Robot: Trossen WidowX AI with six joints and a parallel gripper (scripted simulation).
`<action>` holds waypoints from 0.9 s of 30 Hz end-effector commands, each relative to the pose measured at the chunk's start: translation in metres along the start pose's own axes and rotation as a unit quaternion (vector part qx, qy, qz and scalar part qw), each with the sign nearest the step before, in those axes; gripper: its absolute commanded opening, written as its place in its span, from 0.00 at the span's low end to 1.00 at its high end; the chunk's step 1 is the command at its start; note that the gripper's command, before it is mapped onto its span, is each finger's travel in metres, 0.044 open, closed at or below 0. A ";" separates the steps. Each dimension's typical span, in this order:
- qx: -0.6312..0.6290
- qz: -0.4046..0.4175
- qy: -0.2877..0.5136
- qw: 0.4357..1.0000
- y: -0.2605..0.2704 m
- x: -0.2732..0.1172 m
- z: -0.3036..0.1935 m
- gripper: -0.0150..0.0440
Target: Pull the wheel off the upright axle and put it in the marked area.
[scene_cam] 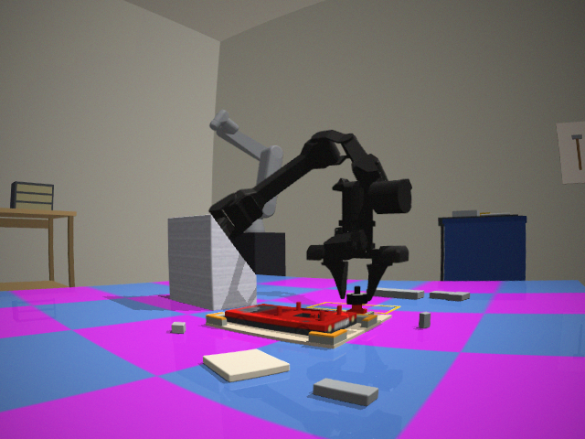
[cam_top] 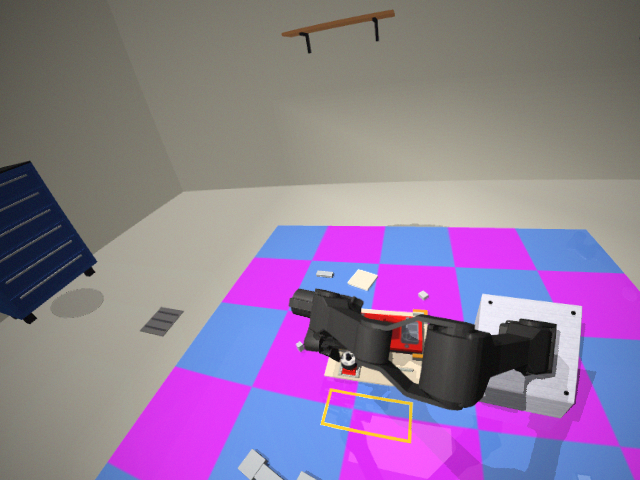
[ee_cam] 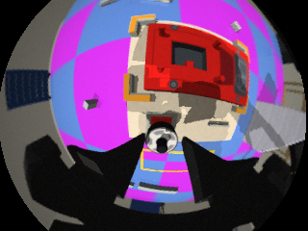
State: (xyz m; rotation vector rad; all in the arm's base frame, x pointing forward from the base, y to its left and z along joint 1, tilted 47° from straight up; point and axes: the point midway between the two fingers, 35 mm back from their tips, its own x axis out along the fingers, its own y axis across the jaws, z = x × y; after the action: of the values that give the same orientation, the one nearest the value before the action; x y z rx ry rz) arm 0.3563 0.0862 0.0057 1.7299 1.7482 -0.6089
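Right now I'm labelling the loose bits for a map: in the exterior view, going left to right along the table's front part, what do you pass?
Small grey cube → flat cream tile → grey bar → upright grey block.

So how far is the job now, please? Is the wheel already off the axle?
Not yet. Done: the gripper stands over the wheel, one finger on each side. In hand: the fingers are open and grip nothing. Left: grasp the wheel, pull it off the axle, set it inside the yellow marked area, and release.
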 end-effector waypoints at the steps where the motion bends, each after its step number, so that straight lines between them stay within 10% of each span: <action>1: 0.000 0.001 0.000 1.000 0.000 -0.001 0.001 0.65; 11: 0.000 0.001 0.000 1.000 0.000 -0.001 0.001 0.54; 18: 0.000 0.002 0.000 1.000 0.000 -0.003 0.001 0.25; 27: 0.000 0.002 0.000 1.000 0.000 -0.006 0.001 0.25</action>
State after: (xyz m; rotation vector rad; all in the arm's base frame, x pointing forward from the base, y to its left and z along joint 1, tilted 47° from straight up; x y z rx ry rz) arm 0.3580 0.0841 0.0077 1.7315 1.7416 -0.6028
